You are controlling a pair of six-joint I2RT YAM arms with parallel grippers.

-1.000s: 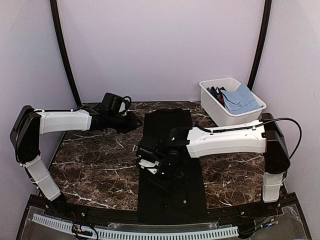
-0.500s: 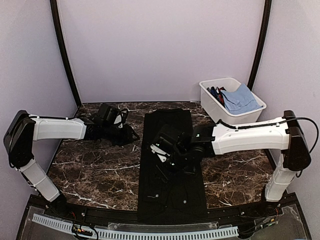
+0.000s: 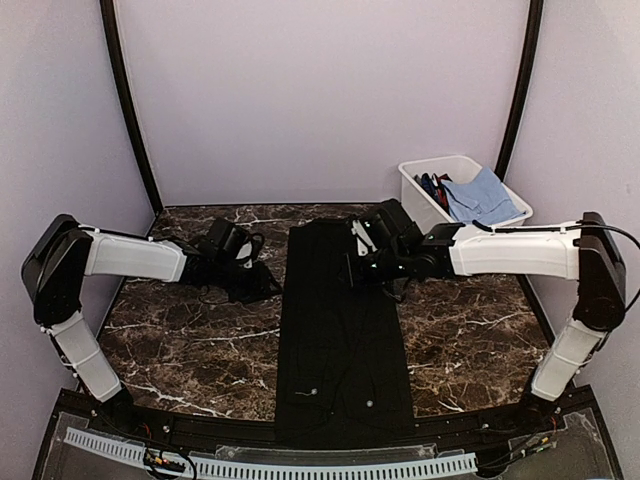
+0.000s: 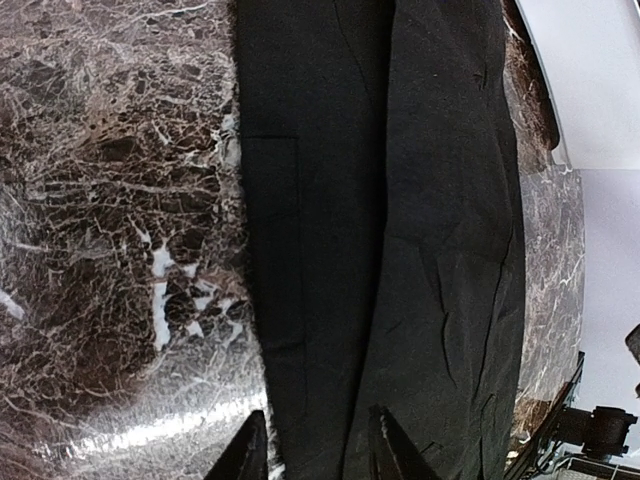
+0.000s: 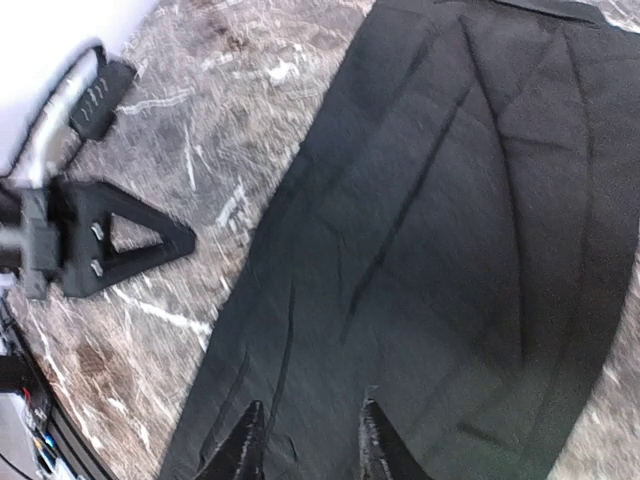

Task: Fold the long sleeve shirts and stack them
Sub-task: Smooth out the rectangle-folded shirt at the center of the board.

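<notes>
From where I stand, the long black cloth shirt [image 3: 340,330], folded into a narrow strip, lies flat down the middle of the dark marble table [image 3: 180,340]. The left gripper [image 3: 260,283] sits just off its left edge, fingers parted and empty. The right gripper [image 3: 362,260] hangs over the strip's far end, fingers apart, gripping nothing.

The black shirt [image 4: 400,250] lies flat in a long strip on the marble bench [image 4: 120,200]. The left end effector [image 4: 318,455] straddles its edge (fingertips parted).
</notes>
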